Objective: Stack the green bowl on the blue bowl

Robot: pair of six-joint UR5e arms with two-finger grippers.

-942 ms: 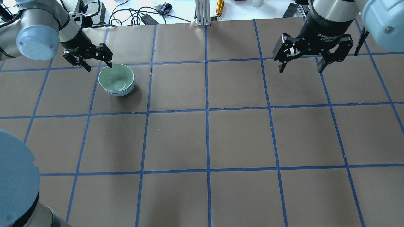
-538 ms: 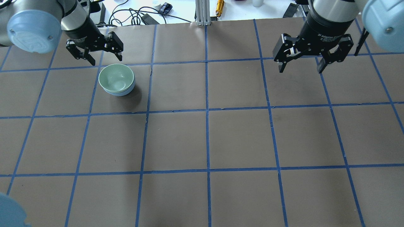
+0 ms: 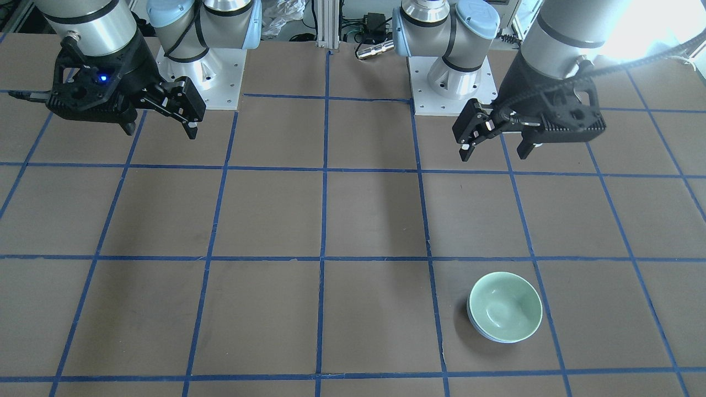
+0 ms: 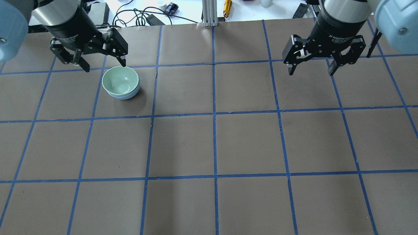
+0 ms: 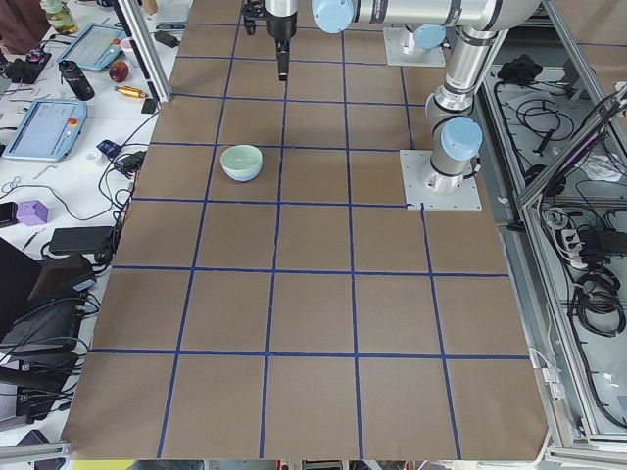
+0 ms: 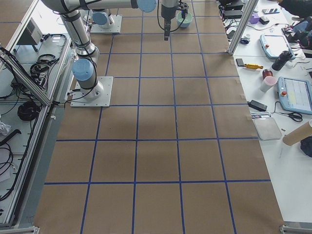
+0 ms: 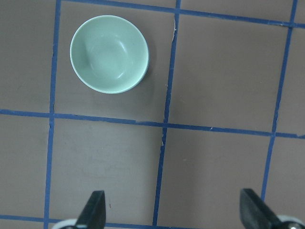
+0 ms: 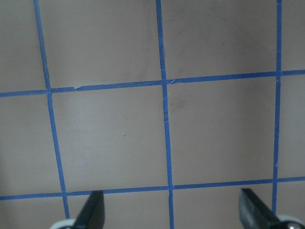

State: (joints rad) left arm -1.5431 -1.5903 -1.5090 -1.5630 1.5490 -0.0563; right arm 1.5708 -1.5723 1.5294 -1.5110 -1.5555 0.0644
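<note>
Where legible, right gripper (image 4: 311, 72) reads "Adaptive".

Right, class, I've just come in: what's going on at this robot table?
The green bowl sits nested inside the blue bowl, so the stacking looks done. Nothing is being held. The left gripper hangs open, raised beside the two bowls, and the right gripper hangs open over the table on the other side.

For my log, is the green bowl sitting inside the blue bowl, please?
Yes, in: the green bowl nests upright inside the blue bowl, whose edge shows beneath it.
</note>
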